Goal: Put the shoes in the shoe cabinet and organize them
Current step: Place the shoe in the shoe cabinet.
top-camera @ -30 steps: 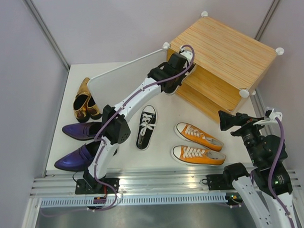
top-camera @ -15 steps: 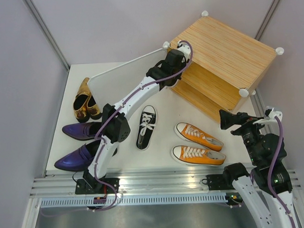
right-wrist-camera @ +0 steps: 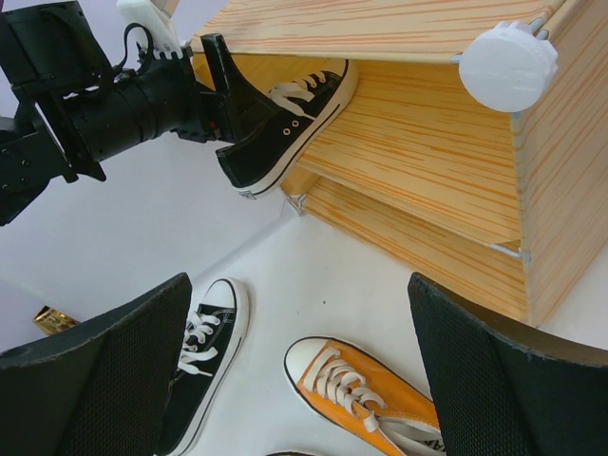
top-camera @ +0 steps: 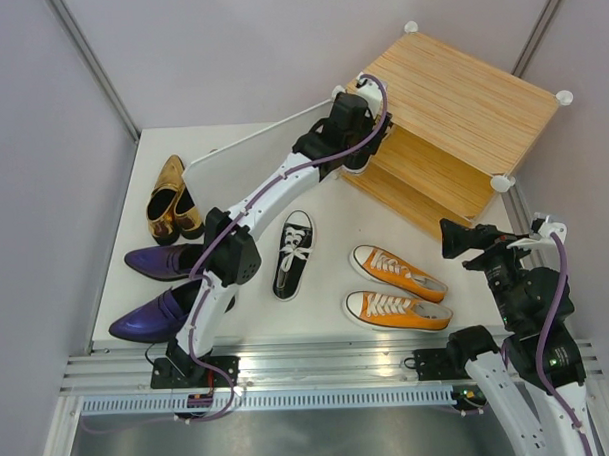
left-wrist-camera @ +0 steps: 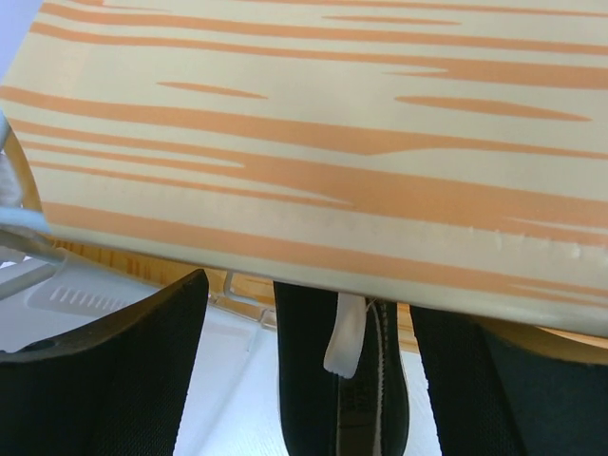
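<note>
One black sneaker (right-wrist-camera: 275, 128) rests on the inner shelf of the wooden shoe cabinet (top-camera: 460, 102), toe inward, heel at the front edge. My left gripper (top-camera: 365, 146) is open around that heel (left-wrist-camera: 342, 399), with gaps on both sides. The other black sneaker (top-camera: 293, 253) lies on the table. The orange sneakers (top-camera: 398, 273) lie below my open right gripper (top-camera: 455, 238), which holds nothing. The gold pumps (top-camera: 168, 201) and purple loafers (top-camera: 161, 261) sit at the left.
The cabinet's white panel door (top-camera: 261, 139) stands swung open to the left, behind the left arm. The cabinet's lower compartment (right-wrist-camera: 418, 237) shows no shoe. Grey walls close in the table on both sides.
My left gripper has opened and let go of the black sneaker on the shelf. The cabinet shifted slightly right and its door moved along with it. The right arm held still.
</note>
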Action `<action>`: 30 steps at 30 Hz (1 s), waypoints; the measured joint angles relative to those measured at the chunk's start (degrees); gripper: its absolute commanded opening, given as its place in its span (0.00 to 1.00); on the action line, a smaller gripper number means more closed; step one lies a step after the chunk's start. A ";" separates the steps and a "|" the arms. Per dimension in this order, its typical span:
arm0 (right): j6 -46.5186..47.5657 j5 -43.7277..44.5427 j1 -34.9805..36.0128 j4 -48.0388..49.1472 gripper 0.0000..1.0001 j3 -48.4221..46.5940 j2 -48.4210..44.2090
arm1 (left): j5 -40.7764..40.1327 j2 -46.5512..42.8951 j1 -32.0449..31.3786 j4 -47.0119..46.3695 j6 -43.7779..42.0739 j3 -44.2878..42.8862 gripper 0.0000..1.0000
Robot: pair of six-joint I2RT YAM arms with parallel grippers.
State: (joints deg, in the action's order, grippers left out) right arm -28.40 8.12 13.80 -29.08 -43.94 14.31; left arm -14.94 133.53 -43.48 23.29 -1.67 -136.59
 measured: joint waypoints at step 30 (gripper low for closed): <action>-0.04 -0.72 0.24 0.35 0.98 1.51 -0.44 | 9.18 -23.17 -0.04 -4.39 10.03 31.74 0.95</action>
State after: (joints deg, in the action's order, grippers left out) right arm -28.45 7.40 14.04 -28.73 -42.44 13.87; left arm -5.76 110.37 -43.53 18.90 8.36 -104.86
